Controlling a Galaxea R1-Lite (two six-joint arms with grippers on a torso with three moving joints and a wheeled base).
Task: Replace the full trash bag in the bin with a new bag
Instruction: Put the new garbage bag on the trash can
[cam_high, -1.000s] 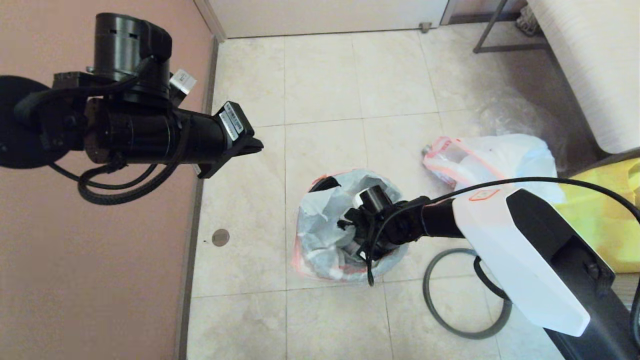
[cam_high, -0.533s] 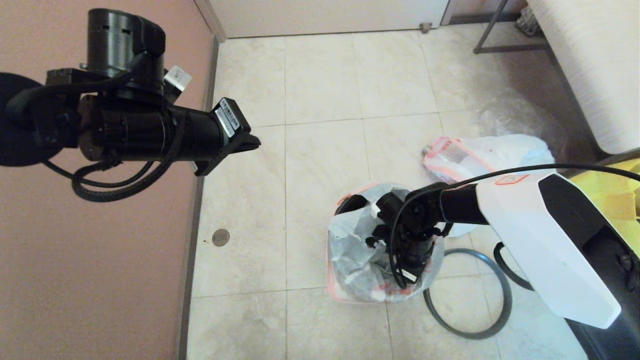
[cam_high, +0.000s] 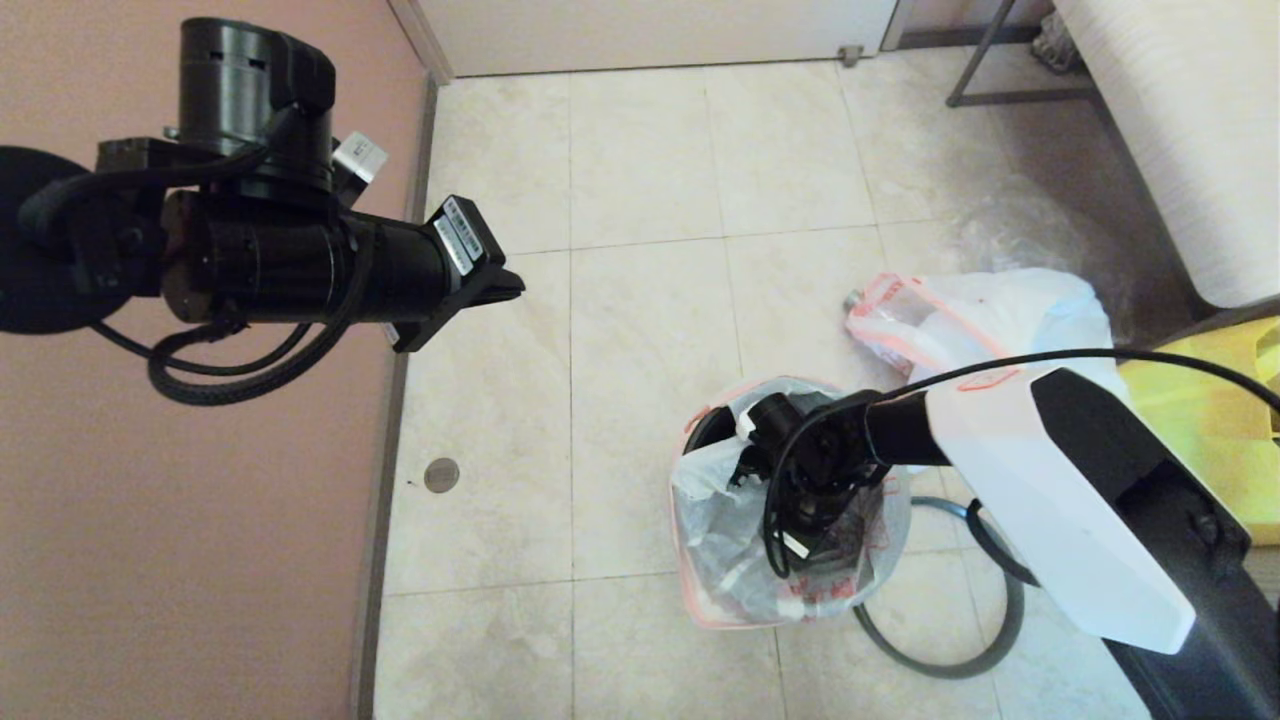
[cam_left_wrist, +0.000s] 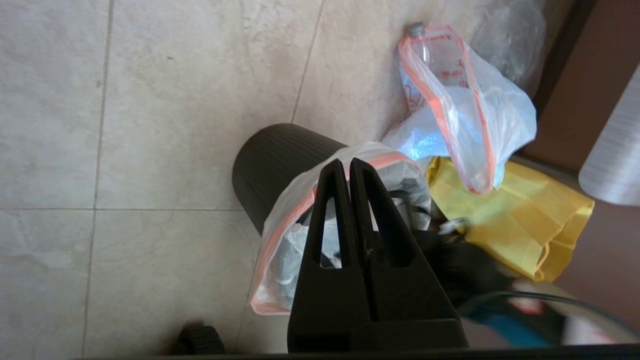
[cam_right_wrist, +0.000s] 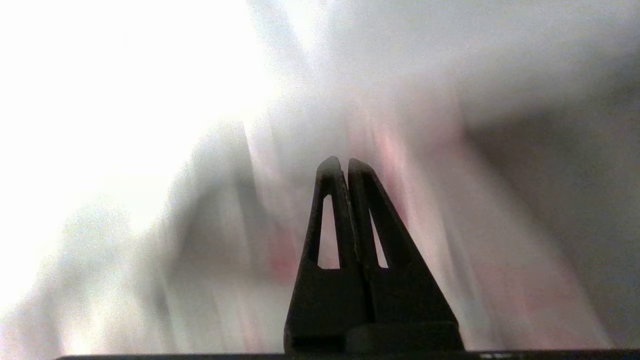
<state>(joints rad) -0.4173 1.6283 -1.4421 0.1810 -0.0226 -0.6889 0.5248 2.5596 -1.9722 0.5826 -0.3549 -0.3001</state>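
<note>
Thin white plastic with a pink-orange hem is seen draped over the mouth of the bin (cam_left_wrist: 272, 165); this is the new bag (cam_high: 720, 500), and red print is visible on its film at the side near the right arm. The bin stands on the tiled floor (cam_high: 640, 170), just in front of the full trash bag (cam_high: 985, 310), which is laid on the floor toward the far right. A grey-capped bottle is seen through its film in the left wrist view. A yellow bag (cam_high: 1215, 430) is placed beside it, at the right edge.

The right gripper (cam_right_wrist: 341, 165) is lowered into the mouth of the bin, inside the new bag. Its two fingers are pressed together with no gap, and it cannot be told whether any film is pinched between them, since only blurred plastic is seen around the tips.

The left gripper (cam_left_wrist: 344, 165) is held high at the left, near the pink wall (cam_high: 150, 500), well apart from the bin. Its fingers are also closed together and nothing is held.

A grey hoop (cam_high: 945, 655) is laid flat on the floor, touching the near right side of the bin. Bare tiles are found to the left of the bin and beyond it, up to the far wall
</note>
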